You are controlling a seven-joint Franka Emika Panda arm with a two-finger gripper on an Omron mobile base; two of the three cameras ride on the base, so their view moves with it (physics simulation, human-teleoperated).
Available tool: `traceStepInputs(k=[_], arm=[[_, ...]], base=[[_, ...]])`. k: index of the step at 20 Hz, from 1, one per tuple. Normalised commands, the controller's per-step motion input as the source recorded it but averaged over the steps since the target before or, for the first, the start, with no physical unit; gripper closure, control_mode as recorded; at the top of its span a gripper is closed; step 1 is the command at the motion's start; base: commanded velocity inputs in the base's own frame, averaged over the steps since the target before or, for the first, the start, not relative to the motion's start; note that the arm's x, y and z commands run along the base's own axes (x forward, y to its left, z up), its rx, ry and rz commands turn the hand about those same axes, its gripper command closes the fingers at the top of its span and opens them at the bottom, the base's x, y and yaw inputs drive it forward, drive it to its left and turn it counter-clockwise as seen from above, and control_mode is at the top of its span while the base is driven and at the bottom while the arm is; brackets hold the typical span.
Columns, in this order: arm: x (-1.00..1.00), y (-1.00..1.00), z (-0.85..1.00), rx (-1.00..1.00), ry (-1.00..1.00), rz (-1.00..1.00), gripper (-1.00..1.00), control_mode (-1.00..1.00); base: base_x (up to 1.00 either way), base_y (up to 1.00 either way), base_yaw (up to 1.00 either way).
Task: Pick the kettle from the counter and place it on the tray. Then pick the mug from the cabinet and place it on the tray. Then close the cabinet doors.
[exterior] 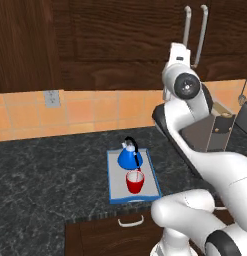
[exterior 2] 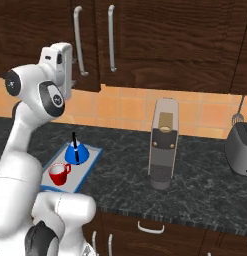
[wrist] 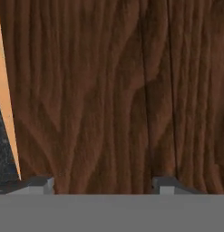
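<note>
Step in hand: last one, closing cabinet doors (exterior 2: pixel 102 40). They look nearly shut; left panel still stands slightly out from the right one, both bar handles side by side.

L to R in right base view: tray (exterior 2: pixel 90 165) on counter (exterior 2: pixel 195 195), near left, w/ red mug (exterior 2: pixel 58 173) at its near end and blue kettle (exterior 2: pixel 75 152) just behind it, both inside the blue rim. So kettle + mug steps judged done. Further right: coffee machine (exterior 2: pixel 162 150), then toaster (exterior 2: pixel 240 147) at far right edge.

Gripper (wrist: pixel 102 183): hand view puts the tips well apart w/ nothing between them, wood grain of door close ahead, a sliver of orange tile at left.

Next move, my guess: confirm doors fully seated, a light push if not, then back arm away.

View diffs: left base view shows wall outlet (exterior: pixel 52 98) left of tray; right base view has machine in full + part of toaster. Hand view gives jaw gap; in base views the arm hides it.
</note>
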Motion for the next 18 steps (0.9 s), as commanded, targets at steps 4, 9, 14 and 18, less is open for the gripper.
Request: traceStepInputs(k=[4, 9, 14, 18], arm=[[1.0, -0.04, -0.01, 0.0, 0.12, 0.06, -1.0, -1.0], [1.0, -0.01, -0.04, 0.0, 0.08, 0.05, -1.0, -1.0], [0.94, -0.02, -0.14, 0.0, 0.03, 0.04, -1.0, -1.0], [0.83, 0.0, -0.24, 0.0, 0.05, 0.02, -1.0, -1.0]], base=[[0.0, 0.0, 0.0], [0.0, 0.0, 0.0], [0.0, 0.0, 0.0], [0.0, 0.0, 0.0]])
